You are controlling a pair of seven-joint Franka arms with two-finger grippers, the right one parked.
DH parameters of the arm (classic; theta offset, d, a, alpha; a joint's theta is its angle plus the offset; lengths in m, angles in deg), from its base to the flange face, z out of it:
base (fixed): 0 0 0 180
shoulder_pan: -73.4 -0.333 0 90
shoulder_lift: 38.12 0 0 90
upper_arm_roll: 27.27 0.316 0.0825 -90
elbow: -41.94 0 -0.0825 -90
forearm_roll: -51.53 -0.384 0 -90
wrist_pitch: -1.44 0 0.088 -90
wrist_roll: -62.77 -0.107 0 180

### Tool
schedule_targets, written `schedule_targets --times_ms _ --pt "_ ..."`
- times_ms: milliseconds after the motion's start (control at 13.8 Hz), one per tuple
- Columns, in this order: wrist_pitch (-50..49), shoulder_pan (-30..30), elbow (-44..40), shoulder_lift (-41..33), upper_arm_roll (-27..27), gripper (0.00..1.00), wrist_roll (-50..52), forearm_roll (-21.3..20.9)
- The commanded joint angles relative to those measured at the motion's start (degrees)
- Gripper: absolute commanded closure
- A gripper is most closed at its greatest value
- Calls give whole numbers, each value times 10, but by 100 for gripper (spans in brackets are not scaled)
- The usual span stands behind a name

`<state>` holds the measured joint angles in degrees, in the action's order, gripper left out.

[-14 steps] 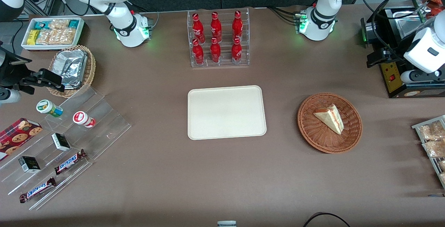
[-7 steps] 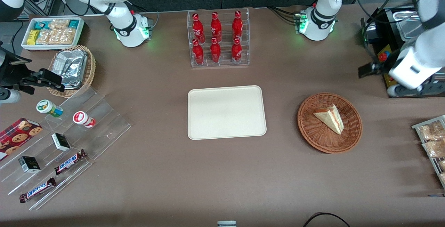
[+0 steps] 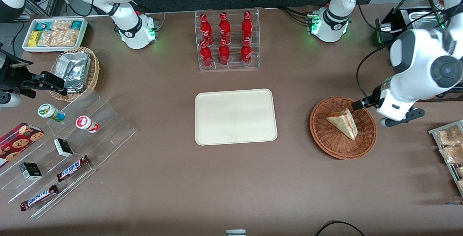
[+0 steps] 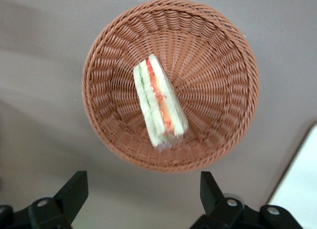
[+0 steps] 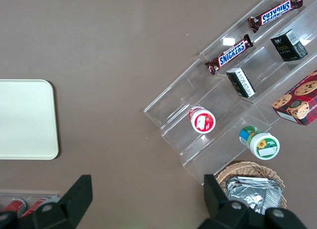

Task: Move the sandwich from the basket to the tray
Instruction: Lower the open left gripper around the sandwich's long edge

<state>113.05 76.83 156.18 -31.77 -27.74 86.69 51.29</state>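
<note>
The tool (image 4: 139, 197), fingers spread apart, hangs above the basket (image 4: 223, 60); the sandwich (image 4: 159, 102) lies in it below.

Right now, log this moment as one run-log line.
phase: approach | gripper: open, above basket edge | triangular cream sandwich: in round reddish-brown wicker basket, untouched | flat cream-white rectangular tray: holds nothing
</note>
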Motion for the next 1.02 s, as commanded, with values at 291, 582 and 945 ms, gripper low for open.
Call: schedule_targets --times_ms 291,582,945 --pt "169 4 112 1 -5 0 155 -4" --pt "180 7 113 13 -5 0 196 -4" --pt "209 7 114 37 -5 0 245 -4"
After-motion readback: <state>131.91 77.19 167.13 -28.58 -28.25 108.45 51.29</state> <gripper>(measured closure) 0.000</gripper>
